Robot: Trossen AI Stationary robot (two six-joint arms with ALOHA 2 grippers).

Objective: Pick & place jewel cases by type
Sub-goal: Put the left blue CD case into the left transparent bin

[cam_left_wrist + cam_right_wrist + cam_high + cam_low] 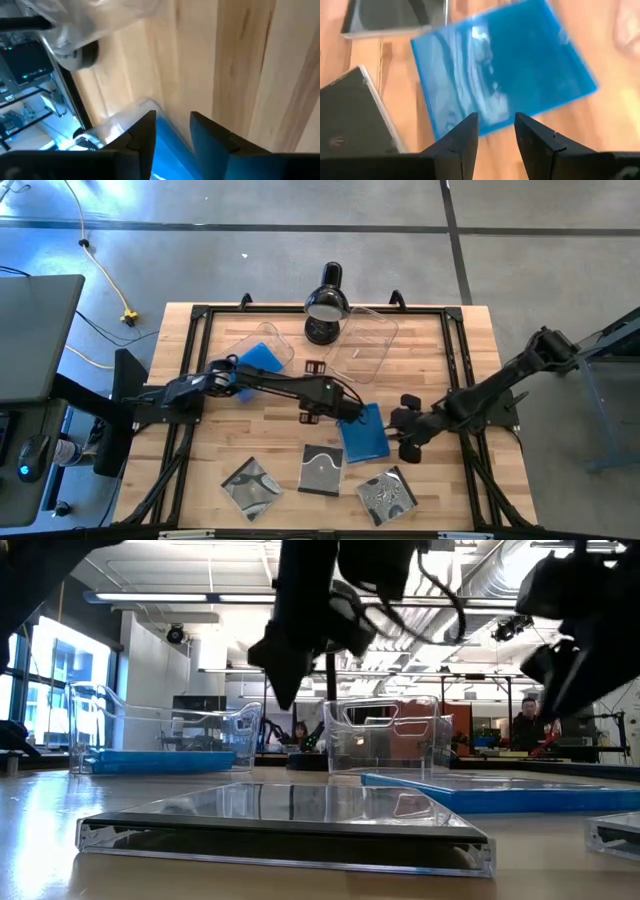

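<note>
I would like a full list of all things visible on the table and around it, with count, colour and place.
blue jewel case: one, blue, table middle, between both grippers.
blue cases in tub: number unclear, blue, inside left tub.
clear jewel cases: three, clear and dark grey, front row.
tubs: two, clear, back of table.
lamp: one, black, back edge.
people: at least two, in room behind.
left gripper: jaws open over blue case's edge.
right gripper: jaws open, beside blue case.

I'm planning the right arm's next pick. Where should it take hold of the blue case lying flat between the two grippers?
Probably the blue case's right edge, coming from above. It lies flat on the table, so only its thin edges offer grip, and that edge faces the open right gripper; the left gripper crowds the opposite edge.
</note>
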